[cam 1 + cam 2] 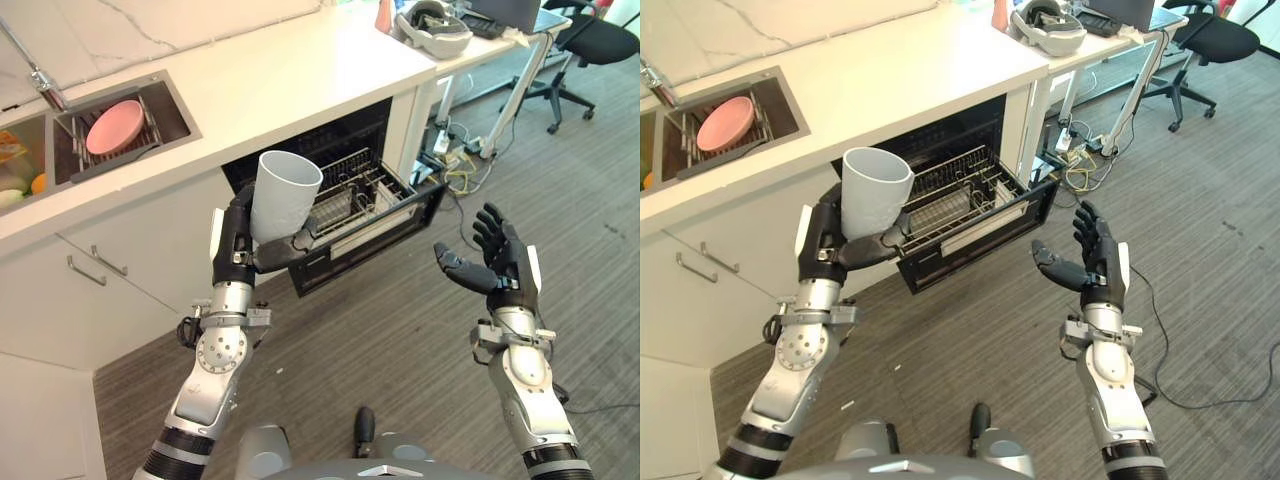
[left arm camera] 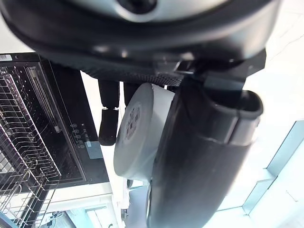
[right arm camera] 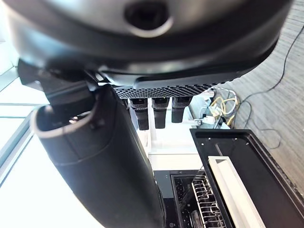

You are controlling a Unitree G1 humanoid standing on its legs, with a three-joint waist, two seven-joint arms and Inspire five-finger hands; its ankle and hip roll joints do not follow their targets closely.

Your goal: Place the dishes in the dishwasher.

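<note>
**A:** Where is the cup, and what grips it?

**B:** The left hand [image 1: 238, 243] holds a pale grey cup [image 1: 283, 196] upright, mouth upward; the fingers wrap the lower wall from one side and the thumb crosses the base from the other; in the left wrist view the cup's [image 2: 137, 130] flat underside sits between the thumb and the fingers [image 2: 109, 118]. The cup hangs in the air in front of the open dishwasher [image 1: 330, 150], just above the near-left corner of its pulled-out rack [image 1: 350, 200], touching neither.

**A:** And the right hand?

**B:** The right hand [image 1: 505, 262] is raised over the grey wood-pattern floor [image 1: 400, 330], to the right of the dishwasher and apart from it; palm turned inward, fingers straight and spread wide, thumb stretched toward the rack; it holds nothing.

**A:** What of the dishwasher itself?

**B:** It is set under the white countertop [image 1: 290, 70]; the wire rack is drawn forward with its black front panel [image 1: 970, 240] facing the robot; I cannot tell what, if anything, lies among its tines.

**A:** Other dishes?

**B:** 1 pink plate [image 1: 113, 126] lies on a wire drainer in the sink [image 1: 175, 105] at the far left of the counter, beside the faucet [image 1: 40, 80]; a white headset [image 1: 432, 28] rests at the counter's far right end; an office chair [image 1: 590, 45] stands beyond.
</note>
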